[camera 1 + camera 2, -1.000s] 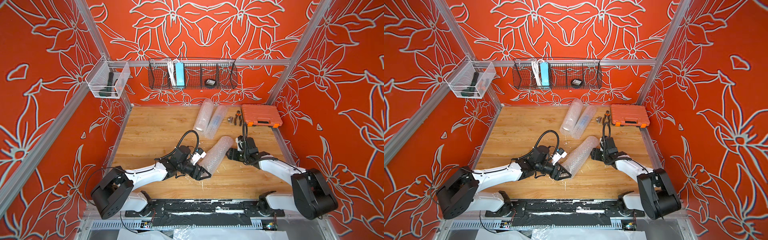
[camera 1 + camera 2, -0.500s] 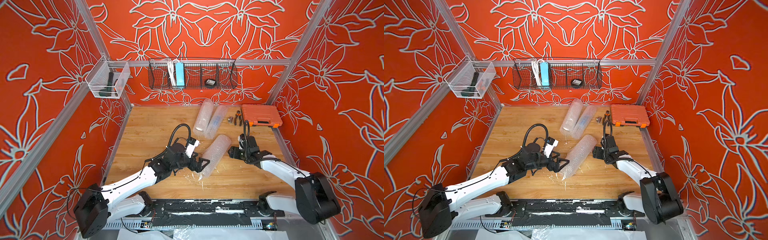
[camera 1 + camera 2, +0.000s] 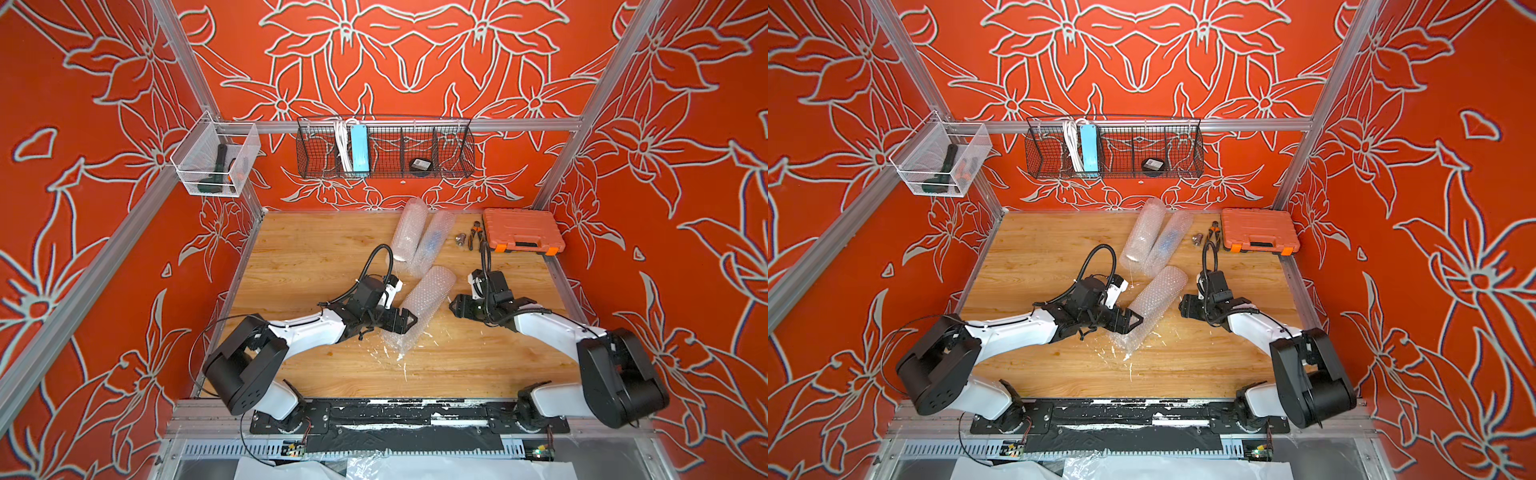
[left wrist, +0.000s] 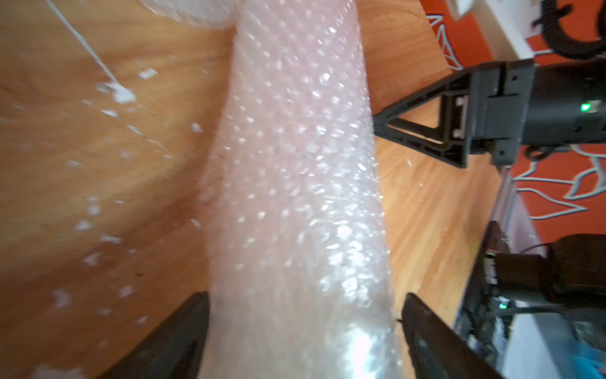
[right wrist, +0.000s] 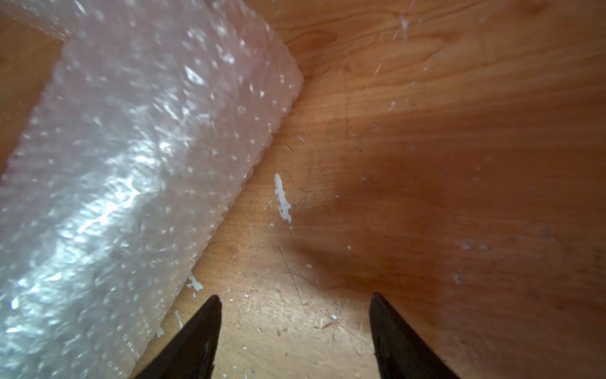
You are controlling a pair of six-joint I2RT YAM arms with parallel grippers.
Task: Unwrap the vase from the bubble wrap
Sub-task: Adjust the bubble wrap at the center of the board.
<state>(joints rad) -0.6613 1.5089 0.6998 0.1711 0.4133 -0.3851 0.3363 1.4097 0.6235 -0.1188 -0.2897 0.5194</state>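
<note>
- Straddling the near half of the bubble wrap roll [image 3: 424, 305], the left claw [image 3: 404, 321] is spread wide with one jaw on each flank. The left wrist view shows a sliver of bare wood beside one jaw, so I judge it is not yet squeezing
- The right claw [image 3: 456, 306] is spread too, with only bare worktop [image 3: 316, 257] between its jaws. One tip sits right at the roll's other flank, and I cannot tell whether it touches
- The roll lies aslant in the middle of the worktop, wound shut, its near end crumpled among white flecks [image 3: 400, 358]. The vase cannot be made out through the layers
- What changed: the left arm, stretched long half a second ago, is now folded back at the elbow, while its claw has kept to the roll's near half. The roll has shifted slightly towards the left arm's side since a second ago
- What that means: no layer has come off, so the unwrapping looks barely begun. The arms seem to be settling a hold, and a loose edge must still be found
- Two more wrapped rolls [image 3: 409, 232] lie side by side near the back wall, beside pliers [image 3: 475, 236] and an orange tool case [image 3: 521, 228]
</note>
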